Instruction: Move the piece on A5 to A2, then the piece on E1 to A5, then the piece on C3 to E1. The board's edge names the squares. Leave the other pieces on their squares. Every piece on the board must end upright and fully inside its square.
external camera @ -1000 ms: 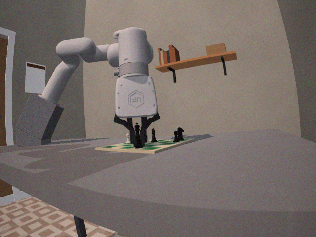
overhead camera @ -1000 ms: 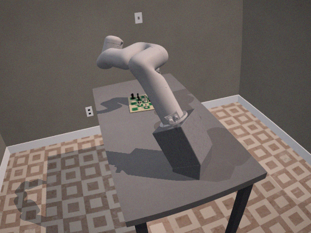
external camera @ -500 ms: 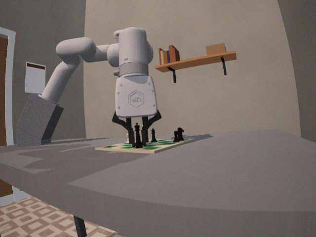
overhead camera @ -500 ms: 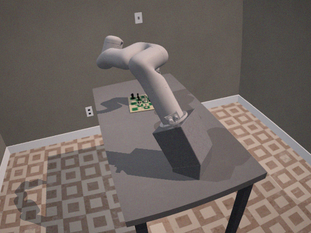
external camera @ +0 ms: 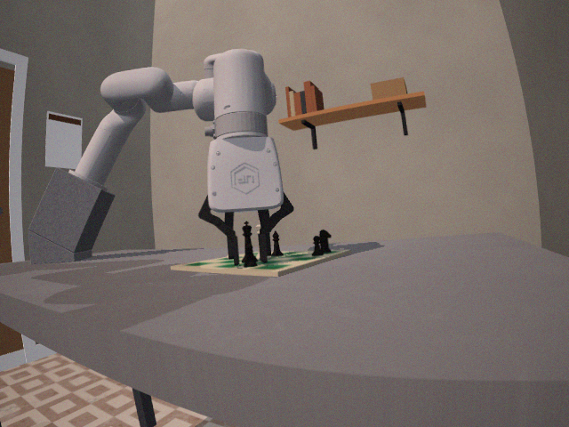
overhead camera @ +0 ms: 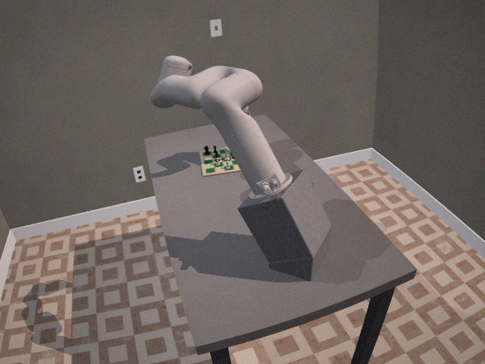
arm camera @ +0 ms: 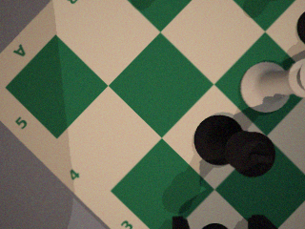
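From the top view, the white arm (overhead camera: 239,129) leans from its grey pedestal (overhead camera: 301,219) over the small green-and-cream chessboard (overhead camera: 211,169), which lies on the grey table (overhead camera: 219,297). The arm hides part of the board; a few black and white pieces show, too small to tell apart.

From the exterior view, the gripper (external camera: 248,248) points straight down over the near part of the board (external camera: 276,269). Its dark fingers (external camera: 233,245) stand partly apart, tips low by the board surface, one on each side of a tall black piece (external camera: 248,245) that stands upright. The fingers look clear of it, so the gripper is holding nothing. A smaller black piece (external camera: 276,244) stands just behind, and two more black pieces (external camera: 321,242) stand together near the far right edge.

From the wrist view, square A5 (arm camera: 54,86) is a bare green square at the board's corner. Square A4 beside it is bare too. A tall black piece (arm camera: 233,145) shows from above at lower right, and a white piece (arm camera: 267,86) stands near it, further up
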Controlling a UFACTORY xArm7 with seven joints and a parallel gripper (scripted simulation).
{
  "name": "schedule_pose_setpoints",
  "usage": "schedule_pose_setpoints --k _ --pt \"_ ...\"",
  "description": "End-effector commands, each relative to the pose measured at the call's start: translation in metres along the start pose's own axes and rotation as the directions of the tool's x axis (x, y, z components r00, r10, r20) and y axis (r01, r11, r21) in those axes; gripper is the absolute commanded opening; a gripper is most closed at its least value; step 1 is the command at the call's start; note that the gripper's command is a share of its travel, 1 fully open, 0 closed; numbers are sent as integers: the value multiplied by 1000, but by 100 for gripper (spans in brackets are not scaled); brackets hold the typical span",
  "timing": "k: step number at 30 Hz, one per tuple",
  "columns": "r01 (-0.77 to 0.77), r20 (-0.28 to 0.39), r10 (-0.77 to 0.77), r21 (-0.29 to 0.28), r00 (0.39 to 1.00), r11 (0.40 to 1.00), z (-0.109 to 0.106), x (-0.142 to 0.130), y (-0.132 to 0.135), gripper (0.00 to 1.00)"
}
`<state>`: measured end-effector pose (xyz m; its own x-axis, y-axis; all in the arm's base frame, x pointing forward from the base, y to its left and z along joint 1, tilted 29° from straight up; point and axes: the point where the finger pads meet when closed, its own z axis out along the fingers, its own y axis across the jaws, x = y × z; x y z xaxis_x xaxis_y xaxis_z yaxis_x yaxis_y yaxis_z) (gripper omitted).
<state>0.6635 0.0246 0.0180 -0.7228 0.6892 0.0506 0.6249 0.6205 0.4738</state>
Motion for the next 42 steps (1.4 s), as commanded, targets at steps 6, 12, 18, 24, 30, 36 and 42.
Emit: schedule_pose_setpoints --k 6,12,18,24,30,36,42 --pt "0 4 0 -2 1000 1000 -13 -2 1 35" --pt "0 4 0 -2 1000 1000 -30 -2 1 35" --pt "0 4 0 -2 1000 1000 -62 -2 1 35" --pt "0 4 0 -2 1000 1000 -87 -2 1 35" --pt "0 4 0 -2 1000 1000 -92 -2 1 35" --pt "0 4 0 -2 1000 1000 -92 -2 1 100" --pt "0 4 0 -2 1000 1000 -92 -2 1 100"
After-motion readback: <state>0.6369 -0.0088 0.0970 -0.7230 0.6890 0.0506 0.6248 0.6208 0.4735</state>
